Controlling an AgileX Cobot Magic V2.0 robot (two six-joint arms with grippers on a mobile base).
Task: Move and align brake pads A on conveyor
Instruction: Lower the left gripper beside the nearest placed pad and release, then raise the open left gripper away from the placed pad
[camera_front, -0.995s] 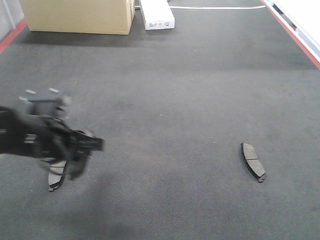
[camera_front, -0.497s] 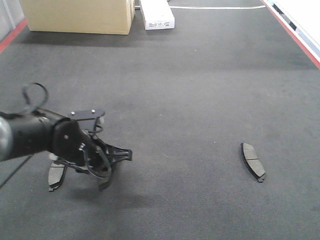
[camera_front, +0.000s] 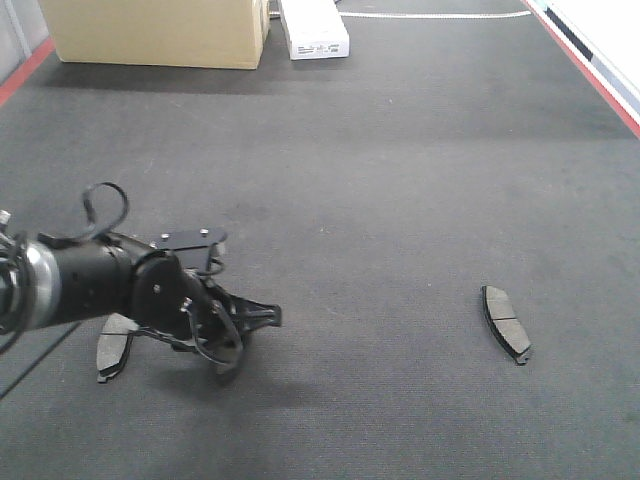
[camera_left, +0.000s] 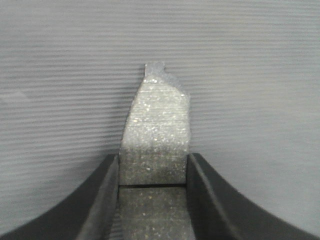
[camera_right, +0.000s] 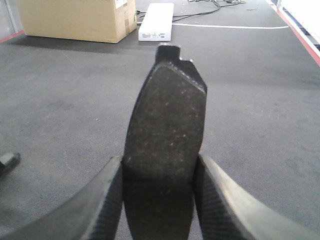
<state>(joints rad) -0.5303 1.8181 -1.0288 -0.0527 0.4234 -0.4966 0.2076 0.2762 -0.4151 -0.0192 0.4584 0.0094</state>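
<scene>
Dark, rough belting of the conveyor (camera_front: 400, 180) fills every view, and it is on this surface that the work is done. Nearest, in each wrist view, a pad is seen clamped between two black fingers: the left gripper (camera_left: 154, 165) is closed on a speckled grey pad (camera_left: 156, 135) held just above the belt, and the right gripper (camera_right: 159, 172) is closed on a darker pad (camera_right: 167, 120) raised higher, with open belt beyond it. For the placing to go well, each held pad should probably be lowered flat before release and turned to match its neighbours' direction. In the front view, the left arm (camera_front: 110, 285) partly covers a third pad (camera_front: 112, 352), so its angle cannot be judged; a fourth pad (camera_front: 506, 322) lies well apart to the right. The right arm is out of that view. Farthest off, a cardboard box (camera_front: 155, 30) and a white box (camera_front: 314, 28) are cut off by the top edge.
</scene>
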